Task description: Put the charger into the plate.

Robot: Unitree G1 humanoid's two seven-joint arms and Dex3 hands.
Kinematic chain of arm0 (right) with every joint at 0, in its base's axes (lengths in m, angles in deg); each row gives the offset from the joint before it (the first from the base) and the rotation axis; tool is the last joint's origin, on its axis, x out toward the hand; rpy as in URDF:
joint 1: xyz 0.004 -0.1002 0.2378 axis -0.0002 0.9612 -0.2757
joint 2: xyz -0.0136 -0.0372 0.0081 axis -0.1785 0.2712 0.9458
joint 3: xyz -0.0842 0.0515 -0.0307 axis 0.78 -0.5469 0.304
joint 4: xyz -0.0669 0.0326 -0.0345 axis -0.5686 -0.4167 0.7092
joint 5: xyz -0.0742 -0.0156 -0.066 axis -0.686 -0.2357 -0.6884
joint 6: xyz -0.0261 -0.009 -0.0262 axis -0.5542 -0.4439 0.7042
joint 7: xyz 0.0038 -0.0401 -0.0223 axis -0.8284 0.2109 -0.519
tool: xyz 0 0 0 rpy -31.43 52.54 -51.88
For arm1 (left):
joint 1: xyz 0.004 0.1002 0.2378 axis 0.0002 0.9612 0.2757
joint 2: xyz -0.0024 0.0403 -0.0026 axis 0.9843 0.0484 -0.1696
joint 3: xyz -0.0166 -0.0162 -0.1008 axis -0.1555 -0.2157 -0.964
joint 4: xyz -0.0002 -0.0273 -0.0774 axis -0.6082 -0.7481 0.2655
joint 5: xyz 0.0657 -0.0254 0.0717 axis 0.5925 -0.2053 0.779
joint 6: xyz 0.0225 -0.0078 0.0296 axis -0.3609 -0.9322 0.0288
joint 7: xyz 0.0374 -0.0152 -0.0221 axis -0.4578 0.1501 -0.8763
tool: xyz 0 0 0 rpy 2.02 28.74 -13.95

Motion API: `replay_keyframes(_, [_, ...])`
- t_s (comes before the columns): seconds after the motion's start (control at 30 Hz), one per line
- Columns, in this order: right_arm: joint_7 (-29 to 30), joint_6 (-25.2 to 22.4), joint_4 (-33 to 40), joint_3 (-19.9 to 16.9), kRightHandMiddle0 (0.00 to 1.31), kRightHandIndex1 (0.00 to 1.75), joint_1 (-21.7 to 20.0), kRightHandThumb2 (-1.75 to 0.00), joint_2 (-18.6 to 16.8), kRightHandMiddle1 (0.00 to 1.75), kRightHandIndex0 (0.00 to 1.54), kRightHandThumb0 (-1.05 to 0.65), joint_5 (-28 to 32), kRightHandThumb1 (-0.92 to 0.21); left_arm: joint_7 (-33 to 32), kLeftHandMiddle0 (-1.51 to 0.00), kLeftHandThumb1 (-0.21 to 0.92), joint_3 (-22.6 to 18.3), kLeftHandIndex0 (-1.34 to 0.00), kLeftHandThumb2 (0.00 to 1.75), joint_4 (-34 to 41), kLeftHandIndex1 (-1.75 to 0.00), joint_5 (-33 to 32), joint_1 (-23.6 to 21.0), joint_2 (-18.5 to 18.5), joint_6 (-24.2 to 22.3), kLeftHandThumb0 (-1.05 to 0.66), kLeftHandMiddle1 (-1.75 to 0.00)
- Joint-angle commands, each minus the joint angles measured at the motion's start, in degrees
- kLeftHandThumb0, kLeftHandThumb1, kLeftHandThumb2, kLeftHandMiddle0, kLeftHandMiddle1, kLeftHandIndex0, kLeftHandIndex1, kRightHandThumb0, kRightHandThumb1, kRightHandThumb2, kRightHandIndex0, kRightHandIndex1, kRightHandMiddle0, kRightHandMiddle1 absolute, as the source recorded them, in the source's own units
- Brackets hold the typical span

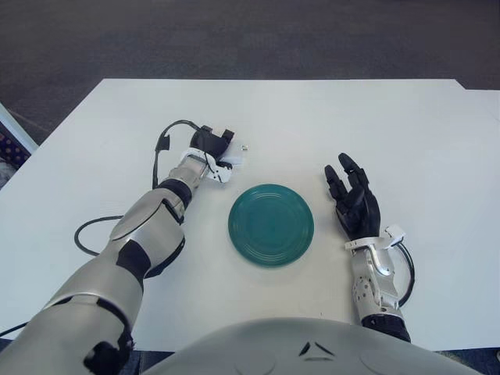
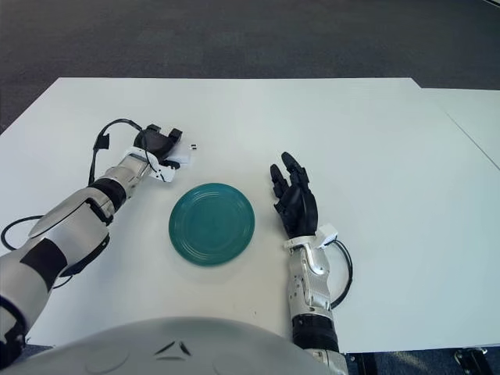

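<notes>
The left hand (image 1: 212, 145) is reaching out over the white worktop (image 1: 281, 117), its dark fingers curling down around a small white object that appears to be the charger (image 1: 232, 162). Only a sliver of that white body is showing at the hand's near-right edge, so whether the grip is firm or the fingers are merely touching it is something I cannot tell for sure. The charger is sitting on the worktop directly under the hand, not in the plate. The charger's metal prongs are showing just beyond the fingertips, to the right of the hand.

The teal plate (image 1: 271, 224) is lying flat on the worktop nearer the robot than the left hand and to its right, apart from it.

The right hand (image 1: 353, 201) is showing to the right of the plate, its fingers spread and extended, holding nothing.

A black cable (image 1: 160, 148) is looping around the left wrist.
</notes>
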Motion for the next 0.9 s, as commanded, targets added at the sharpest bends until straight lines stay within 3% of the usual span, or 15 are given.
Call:
replay_keyframes(0.0, [0.4,-3.0,-1.1,-0.1,0.00,0.00,2.4,-0.92,-0.4,0.47,0.15,-0.91,1.1,-0.92,0.1,-0.77,0.50,0.1,-0.48,1.06,-1.4,-1.73,0.0,3.4,-0.1,1.0,-0.42,-1.75])
replay_keyframes(0.53, [-0.1,-4.8,-2.1,-0.6,0.00,0.00,1.4,-0.90,-0.3,0.43,0.13,-0.94,1.0,-0.92,-4.4,-1.01,0.42,-2.2,-0.52,1.18,-0.9,-1.75,-1.8,2.9,0.2,3.6,-0.44,-1.75])
replay_keyframes(0.87, [0.2,-5.2,-1.8,-0.5,0.00,0.00,1.6,-0.87,-0.4,0.41,0.13,-0.94,0.8,-0.92,-2.9,-1.04,0.43,-11.9,-0.52,1.17,5.8,-1.75,-10.8,-0.5,0.9,4.5,-0.43,-1.75])
